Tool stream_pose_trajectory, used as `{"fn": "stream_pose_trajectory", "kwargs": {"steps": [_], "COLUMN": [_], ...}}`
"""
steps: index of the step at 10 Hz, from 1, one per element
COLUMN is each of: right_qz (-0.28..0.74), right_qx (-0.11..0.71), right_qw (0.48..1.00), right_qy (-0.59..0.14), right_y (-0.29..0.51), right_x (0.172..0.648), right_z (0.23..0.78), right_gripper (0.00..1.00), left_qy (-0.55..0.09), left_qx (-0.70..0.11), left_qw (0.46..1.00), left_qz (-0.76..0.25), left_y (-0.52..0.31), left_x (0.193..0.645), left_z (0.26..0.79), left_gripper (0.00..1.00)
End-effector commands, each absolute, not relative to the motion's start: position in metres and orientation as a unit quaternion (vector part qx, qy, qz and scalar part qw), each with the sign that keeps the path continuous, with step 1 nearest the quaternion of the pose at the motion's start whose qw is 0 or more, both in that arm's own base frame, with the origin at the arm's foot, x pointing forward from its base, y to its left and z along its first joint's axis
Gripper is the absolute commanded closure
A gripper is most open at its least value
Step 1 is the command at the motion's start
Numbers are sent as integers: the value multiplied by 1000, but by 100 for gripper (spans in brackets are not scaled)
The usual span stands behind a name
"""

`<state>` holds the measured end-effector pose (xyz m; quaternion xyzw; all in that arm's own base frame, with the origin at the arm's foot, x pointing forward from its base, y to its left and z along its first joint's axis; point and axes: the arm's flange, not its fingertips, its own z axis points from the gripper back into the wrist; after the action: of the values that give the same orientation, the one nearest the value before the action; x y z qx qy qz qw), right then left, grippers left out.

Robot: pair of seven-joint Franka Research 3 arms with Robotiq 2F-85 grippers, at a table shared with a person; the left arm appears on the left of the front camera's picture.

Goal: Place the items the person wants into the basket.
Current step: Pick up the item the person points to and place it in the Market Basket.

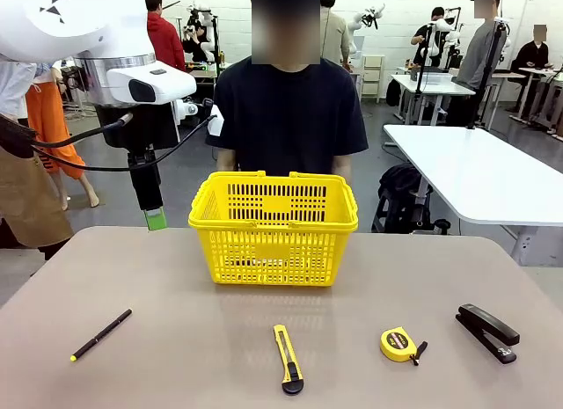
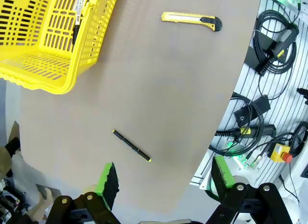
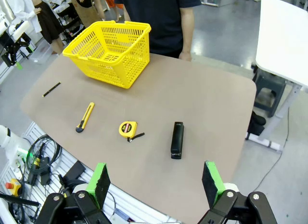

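On the worktop (image 1: 176, 339), the stapler (image 1: 486, 332) and tape measure (image 1: 400, 344) are lying toward the robot's right; the marker (image 2: 77, 17) is apparently sitting inside the basket (image 1: 273, 229). The stapler is looking stiff, weighty: grip across its narrow body. Left pincer (image 2: 164, 166) and right pincer (image 3: 155, 165) are hovering high, spread wide, empty.

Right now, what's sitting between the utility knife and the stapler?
The round yellow tape measure lies between the utility knife and the stapler, touching neither. The front view shows it, and the right wrist view too.
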<state>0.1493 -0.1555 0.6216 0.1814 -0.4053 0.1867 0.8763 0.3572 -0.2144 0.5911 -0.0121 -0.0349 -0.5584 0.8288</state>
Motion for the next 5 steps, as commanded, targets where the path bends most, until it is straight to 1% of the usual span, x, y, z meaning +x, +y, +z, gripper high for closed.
{"fn": "stream_pose_trajectory", "kwargs": {"steps": [1, 5], "right_qz": [190, 190], "right_qx": [182, 182], "right_qw": [876, 876], "right_qy": [-404, -404], "right_y": [-155, -155], "right_x": [151, 151], "right_z": [621, 621], "right_gripper": [0, 0], "left_qy": [-35, -35], "left_qx": [-8, -8], "left_qw": [829, 829], "left_qz": [-558, -558], "left_y": [-214, -214], "left_x": [354, 354], "left_z": [593, 593], "left_gripper": [0, 0]}}
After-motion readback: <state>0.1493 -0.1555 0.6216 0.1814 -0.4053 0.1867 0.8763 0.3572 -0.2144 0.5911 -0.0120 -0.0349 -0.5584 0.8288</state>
